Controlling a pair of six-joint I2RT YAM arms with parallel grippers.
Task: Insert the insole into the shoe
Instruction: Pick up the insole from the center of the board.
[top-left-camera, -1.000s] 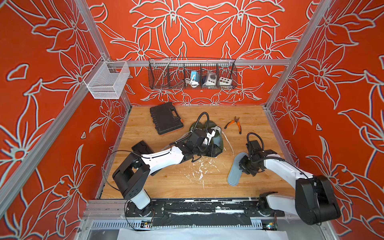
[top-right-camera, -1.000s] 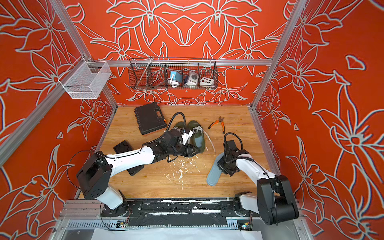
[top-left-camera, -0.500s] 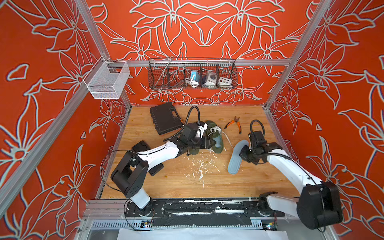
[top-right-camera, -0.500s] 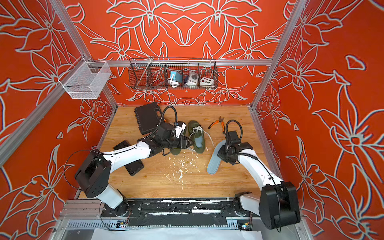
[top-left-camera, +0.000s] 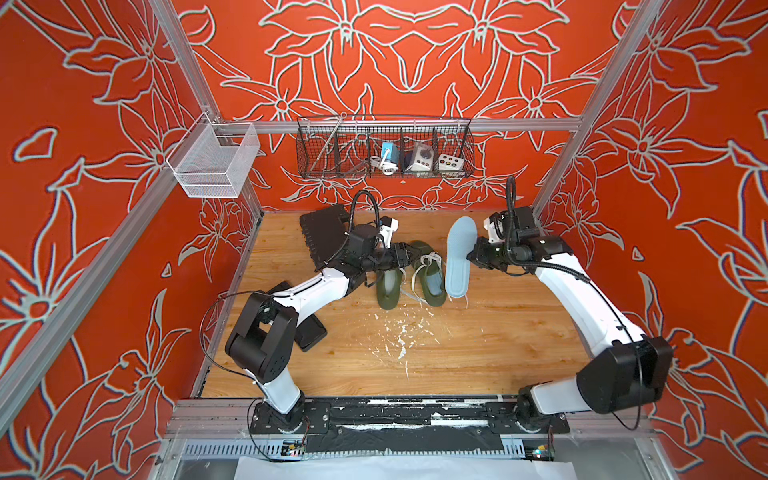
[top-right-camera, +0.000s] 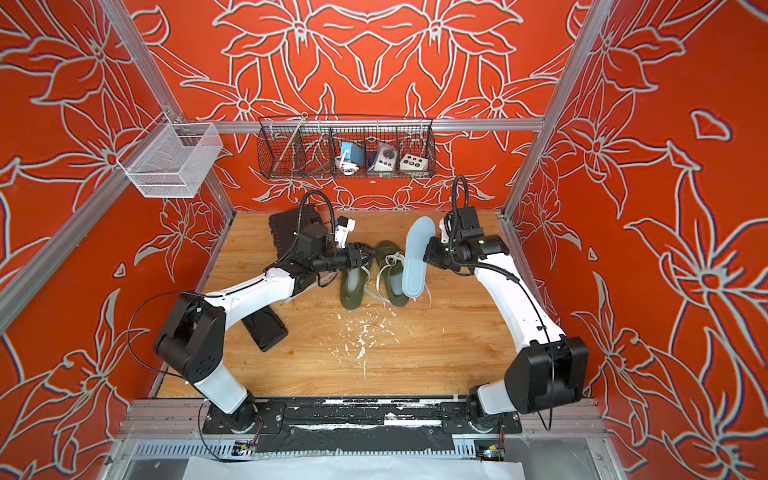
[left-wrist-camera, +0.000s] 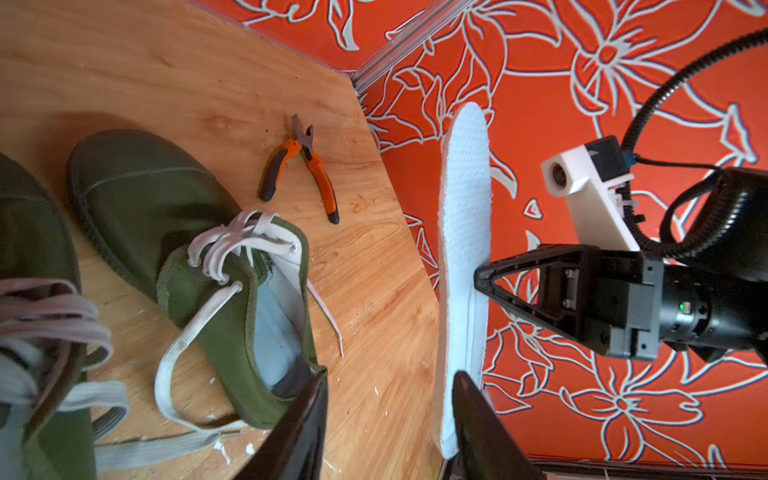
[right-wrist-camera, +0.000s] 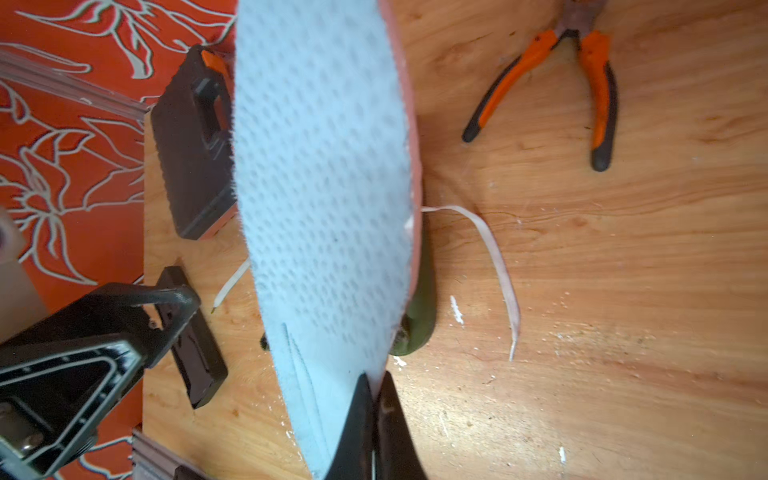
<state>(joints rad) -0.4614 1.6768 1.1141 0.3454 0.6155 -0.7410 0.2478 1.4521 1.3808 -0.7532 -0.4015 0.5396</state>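
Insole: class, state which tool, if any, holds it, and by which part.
The right tool is shut on the insole, pinching one long side edge, roughly midway between its two ends. The left tool stands open.

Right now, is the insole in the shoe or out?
Out. The right gripper is shut on the edge of the light-blue insole, holding it in the air beside the green shoe, apart from it in the left wrist view.

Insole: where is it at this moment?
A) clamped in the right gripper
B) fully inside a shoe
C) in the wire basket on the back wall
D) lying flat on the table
A: the right wrist view shows the right gripper with its jaws shut on the edge of the insole, holding it up off the wooden table.
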